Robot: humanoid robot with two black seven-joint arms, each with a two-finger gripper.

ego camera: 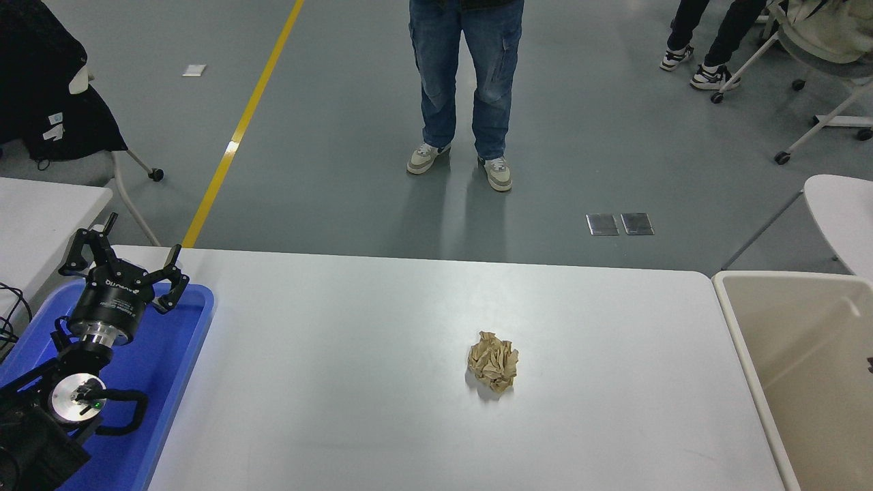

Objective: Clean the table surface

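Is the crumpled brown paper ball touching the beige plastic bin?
Apart. The head view shows the crumpled brown paper ball mid-table, with bare white table surface between it and the beige plastic bin.

White table surface (pixel 354 382), crumpled brown paper ball (pixel 493 361), blue tray (pixel 179 354) at left

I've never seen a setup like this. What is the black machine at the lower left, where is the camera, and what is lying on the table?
The camera sits high on the robot itself, looking forward and down over the white table surface. The black machine is the robot's left arm; its left gripper, a claw for grasping, hangs open and empty above a blue tray. The right arm is hardly in view. One crumpled brown paper ball lies on the table, held by nothing. At the right edge stands a beige bin. Beyond the table a person in jeans stands on the grey floor.
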